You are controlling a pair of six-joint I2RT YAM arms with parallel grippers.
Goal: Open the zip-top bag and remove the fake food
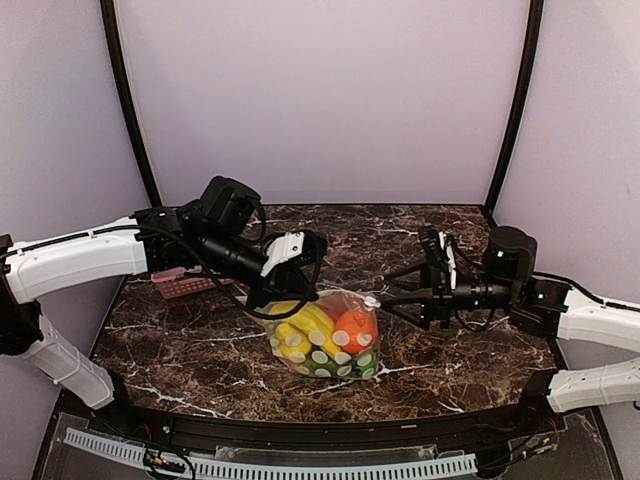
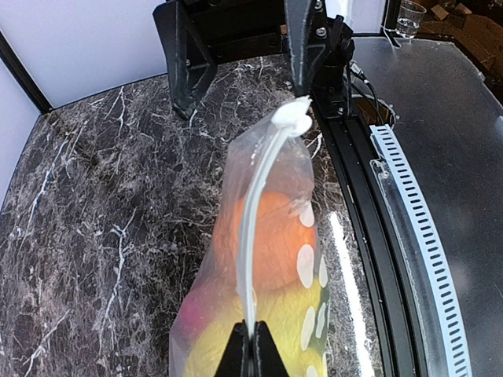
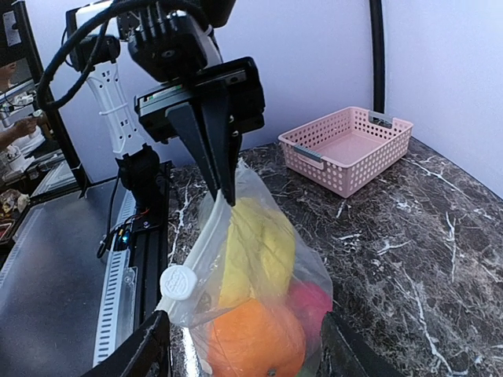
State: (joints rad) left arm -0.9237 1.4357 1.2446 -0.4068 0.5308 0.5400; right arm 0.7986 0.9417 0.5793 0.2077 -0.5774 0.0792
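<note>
Left gripper [image 2: 251,349] is pinched closed on the white zip strip of the clear, dot-printed zip-top plastic bag [image 1: 325,345], holding that edge up. Right gripper [image 1: 386,297] has its fingers spread apart, the tip of one close to the round white zip slider [image 2: 292,118] (whether they touch it is unclear). The bag's bottom rests on the dark marble surface [image 1: 460,350] between the arms. Fake food is inside: yellow banana [image 1: 298,335], orange ball [image 1: 355,325], pink-red ball [image 3: 310,302]. A pink perforated plastic basket [image 3: 346,148] sits at the surface's left, well apart
</note>
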